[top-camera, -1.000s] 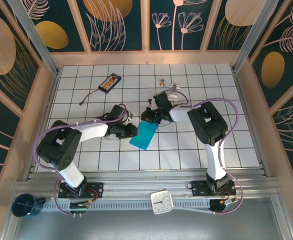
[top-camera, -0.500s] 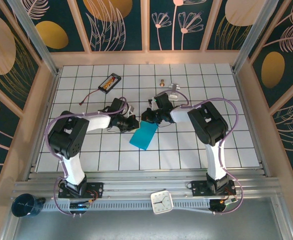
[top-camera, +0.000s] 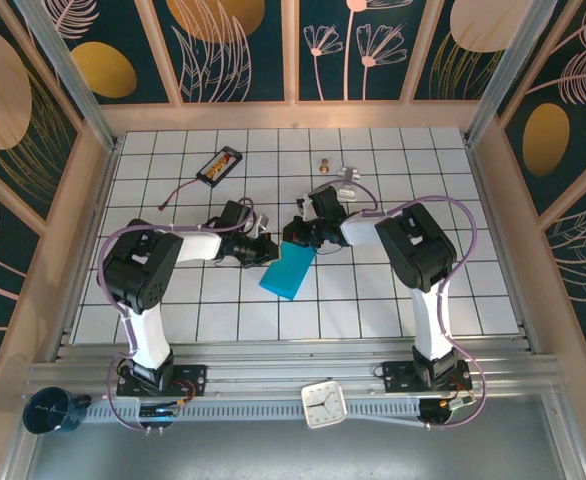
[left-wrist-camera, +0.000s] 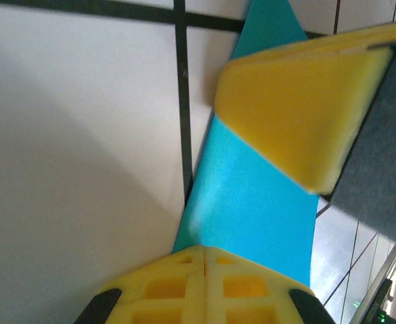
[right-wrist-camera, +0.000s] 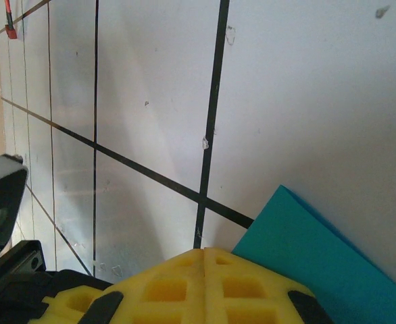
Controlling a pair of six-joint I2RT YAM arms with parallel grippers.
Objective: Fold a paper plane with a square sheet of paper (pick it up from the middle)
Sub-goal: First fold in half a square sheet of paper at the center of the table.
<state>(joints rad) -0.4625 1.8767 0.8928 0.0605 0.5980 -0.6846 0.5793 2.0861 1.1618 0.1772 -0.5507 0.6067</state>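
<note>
The table (top-camera: pixel 413 290) is a white grid, and the paper (top-camera: pixel 287 271) lies near its middle as a folded teal strip slanting toward the near edge. The left arm (top-camera: pixel 138 275) reaches in from the paper's left and the right arm (top-camera: pixel 413 245) from its far right. Both bend over the paper's far end and hide that end in the top view.

The left gripper (top-camera: pixel 264 249) sits at the paper's far-left corner, its jaws clenched together. In the left wrist view its tips (left-wrist-camera: pixel 205 255) meet over the paper (left-wrist-camera: pixel 252 202); whether they pinch it or only press on it cannot be told. A blurred yellow pad (left-wrist-camera: pixel 289 111) covers the strip farther along.

The right gripper (top-camera: pixel 298 233) is at the paper's far end, also clenched. Its own camera shows its tips (right-wrist-camera: pixel 205 253) just beside a paper (right-wrist-camera: pixel 333 256) corner, the rest cut off.

A battery pack (top-camera: pixel 220 165) lies well beyond the paper to the left. A small metal piece (top-camera: pixel 347 181) lies beyond it to the right.
</note>
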